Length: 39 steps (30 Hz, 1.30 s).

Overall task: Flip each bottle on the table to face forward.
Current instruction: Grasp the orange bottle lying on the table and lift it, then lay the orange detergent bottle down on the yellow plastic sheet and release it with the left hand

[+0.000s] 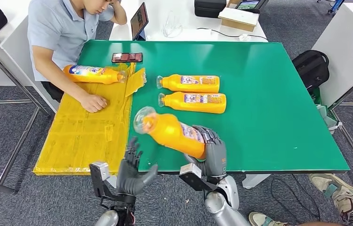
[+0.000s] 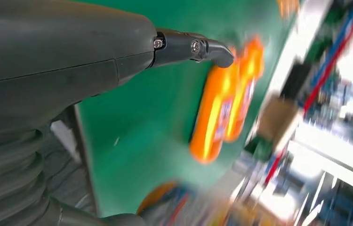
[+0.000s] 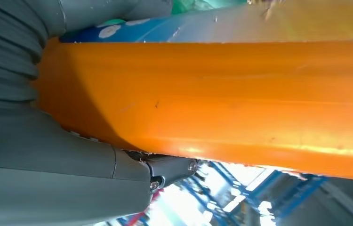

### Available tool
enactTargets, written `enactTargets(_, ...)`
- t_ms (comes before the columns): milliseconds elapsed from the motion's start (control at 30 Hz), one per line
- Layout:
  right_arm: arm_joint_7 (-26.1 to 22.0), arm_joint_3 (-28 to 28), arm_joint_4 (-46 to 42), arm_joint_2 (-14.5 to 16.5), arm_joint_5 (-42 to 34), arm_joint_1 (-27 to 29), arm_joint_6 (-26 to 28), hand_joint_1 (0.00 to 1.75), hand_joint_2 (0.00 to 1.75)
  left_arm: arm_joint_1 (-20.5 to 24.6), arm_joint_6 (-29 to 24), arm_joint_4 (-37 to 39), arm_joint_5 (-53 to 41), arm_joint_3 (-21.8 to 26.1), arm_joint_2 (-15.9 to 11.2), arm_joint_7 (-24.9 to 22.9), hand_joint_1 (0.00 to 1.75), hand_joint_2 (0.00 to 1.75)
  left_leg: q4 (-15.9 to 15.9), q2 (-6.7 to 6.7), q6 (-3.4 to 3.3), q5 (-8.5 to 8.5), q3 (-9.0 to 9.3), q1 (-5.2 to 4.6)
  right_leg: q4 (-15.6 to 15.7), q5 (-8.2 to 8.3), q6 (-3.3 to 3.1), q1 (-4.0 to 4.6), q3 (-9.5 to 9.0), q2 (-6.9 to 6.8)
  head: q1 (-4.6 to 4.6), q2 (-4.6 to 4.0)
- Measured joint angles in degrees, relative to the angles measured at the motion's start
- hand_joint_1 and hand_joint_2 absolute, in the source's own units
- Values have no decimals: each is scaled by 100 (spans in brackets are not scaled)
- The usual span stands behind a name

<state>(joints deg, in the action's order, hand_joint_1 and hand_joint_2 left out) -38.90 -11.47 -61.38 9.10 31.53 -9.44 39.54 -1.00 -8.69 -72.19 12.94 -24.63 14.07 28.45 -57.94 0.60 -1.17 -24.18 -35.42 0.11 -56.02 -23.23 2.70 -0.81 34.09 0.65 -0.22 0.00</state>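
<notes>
Here, view by view:

Head view, right robot hand point(image 1: 211, 151): wrapped around the lower body of an orange bottle point(image 1: 174, 133), held tilted above the near edge of the green table point(image 1: 268, 94), its clear cap end pointing up and to the left.
Head view, left robot hand point(image 1: 131, 170): raised just off the table's near edge, fingers spread apart, holding nothing.
Head view, other bottles: two orange bottles lie side by side near the middle of the table, the far one point(image 1: 189, 83) and the near one point(image 1: 194, 102), labels up, caps to the left.
Head view, yellow mat point(image 1: 87, 127): covers the left part of the table; a fourth bottle point(image 1: 94, 74) lies at its far end.
Head view, person point(image 1: 59, 33): seated at the left side, one hand point(image 1: 93, 102) resting on the mat.
Head view, phone point(image 1: 127, 57): flat on the table's far edge.

Left wrist view, left robot hand point(image 2: 61, 70): a dark fingertip point(image 2: 214, 49) reaches over the green surface; nothing in its grasp. The pair of lying bottles point(image 2: 224, 108) shows blurred beyond it.

Right wrist view, right robot hand point(image 3: 61, 155): thumb and palm pressed against the held bottle's point(image 3: 221, 99) orange side.
</notes>
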Motion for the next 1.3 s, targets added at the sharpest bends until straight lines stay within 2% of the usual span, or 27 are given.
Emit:
enactTargets(67, 10, 0, 106, 15, -123, -23, -19, 169, 175, -13, 112, 1, -152, -173, -71, 44, 0, 175, 0, -1, 0, 0, -2, -1, 0, 1, 0, -1, 0, 0, 1, 0)
enactTargets(233, -14, -114, 622, 84, -122, -140, -150, 169, 175, -21, 39, 0, -731, -480, -205, 318, 0, 175, 0, 1, -2, 2, -3, -1, 0, 2, 1, -1, 1, -1, 0, 0)
enactTargets(433, -50, -239, 1031, 154, -89, -235, -143, 175, 175, -33, 33, -8, -763, -598, -290, 363, 0, 175, 0, -1, -2, 3, -6, 1, -1, 1, 1, 1, 5, -2, 1, 0)
enactTargets(567, -79, -501, 1427, 314, -52, -298, -121, 175, 175, -48, -70, -135, -569, -565, -299, 353, 0, 175, 0, -4, -2, 3, -7, 2, -2, 1, 0, 1, 9, -1, 0, 0)
enactTargets(767, -100, -1180, 1748, 661, 315, -275, 31, 175, 175, 32, -186, -243, -272, -353, -243, -12, 0, 175, 0, -2, 0, 4, -8, 5, -3, 0, -2, 2, 13, -2, -1, 0)
enactTargets(1033, 0, -1362, 1643, 850, 696, -253, 41, 174, 175, 101, -34, -242, 300, -188, -186, -151, 0, 175, 0, -6, -1, 5, -8, 1, -2, 0, -2, -1, 13, -1, 2, 0)
enactTargets(1067, 3, -1378, 1635, 863, 692, -258, 41, 158, 175, 108, -12, -246, 342, -179, -185, -144, 7, 175, 0, -6, -1, 4, -8, 1, -2, 1, -2, -1, 13, -1, 1, 0)
enactTargets(1167, 8, -1555, 1648, 890, 395, -302, 39, 27, 175, 122, 61, -289, 494, -163, -179, -67, 121, 175, 0, -7, -1, 4, -8, 2, -2, 1, -2, 0, 13, -1, 1, 0)
enactTargets(1200, 2, -1658, 1687, 894, 253, -336, 37, 0, 175, 124, 79, -318, 542, -151, -174, -37, 154, 175, 0, -8, -1, 4, -8, 2, -2, 1, -2, 1, 14, -1, 1, 0)
enactTargets(1233, -8, -1770, 1745, 899, 142, -377, 34, 0, 175, 120, 88, -356, 581, -129, -168, -18, 157, 175, 0, -10, -1, 4, -8, 3, -3, 1, -2, 1, 15, 0, 1, 0)
enactTargets(1300, -31, -1971, 1866, 903, 12, -459, 31, 0, 87, 91, 91, -441, 622, -60, -158, -9, 166, 175, 0, -12, 0, 4, -7, 4, -3, 1, -2, 2, 17, 0, 0, 0)
